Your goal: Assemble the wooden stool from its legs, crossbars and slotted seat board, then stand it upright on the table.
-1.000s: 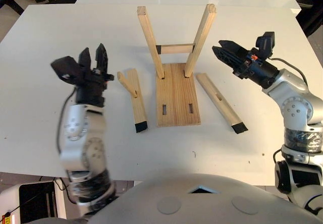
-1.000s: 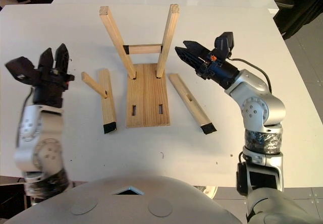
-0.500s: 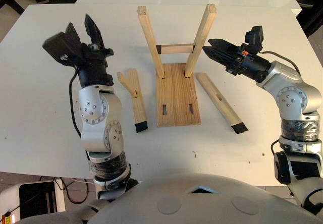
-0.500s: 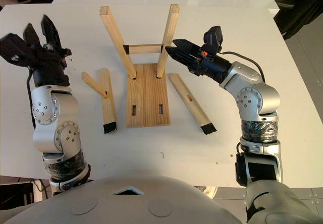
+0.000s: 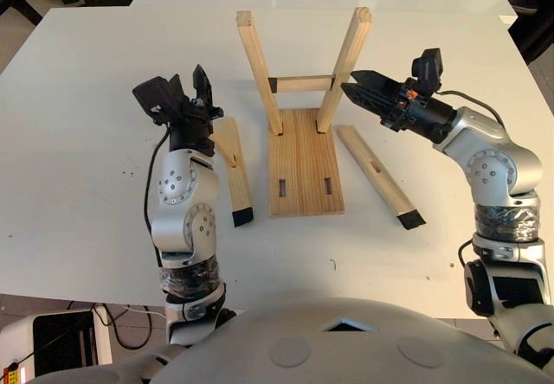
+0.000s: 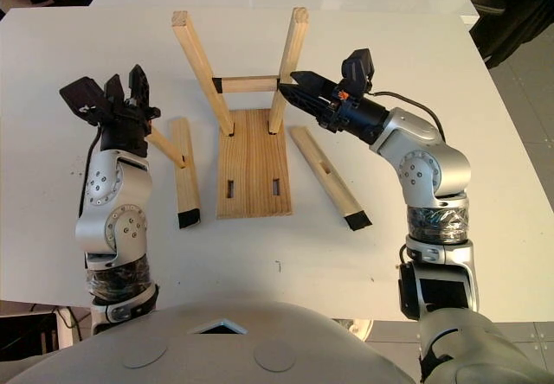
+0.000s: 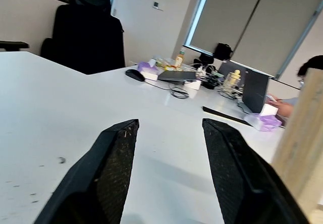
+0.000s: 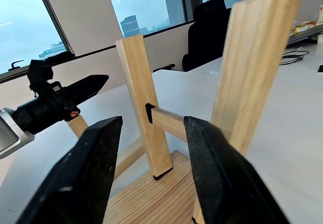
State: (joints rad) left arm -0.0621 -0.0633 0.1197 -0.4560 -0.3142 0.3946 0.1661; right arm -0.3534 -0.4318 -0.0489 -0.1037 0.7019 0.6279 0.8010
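Bracing the half-built frame while the next leg goes in looks like the step in hand. The slotted seat board (image 5: 305, 163) lies flat on the counter (image 5: 78, 202). Two legs rise from its far end, the left upright leg (image 5: 258, 73) and the right upright leg (image 5: 343, 68), joined by a crossbar (image 5: 303, 83). The two near slots (image 5: 282, 187) are unfilled.

The right gripper (image 5: 355, 83) hangs just beside the right upright leg with its fingers spread, holding nothing. It would do well to close on that leg low down, near the crossbar, so the frame cannot rock.

The left gripper (image 5: 189, 90), also spread and carrying nothing, hovers over the far end of the loose left leg (image 5: 235, 176), which lies just left of the board with a crossbar stub (image 5: 215, 140) angling off it. A grasp on the leg's plain stretch between the stub and the black end should leave the end free to enter its slot (the stub could snag a finger otherwise).

The loose right leg (image 5: 376, 175) lies on the counter to the board's right, apart from both grippers.
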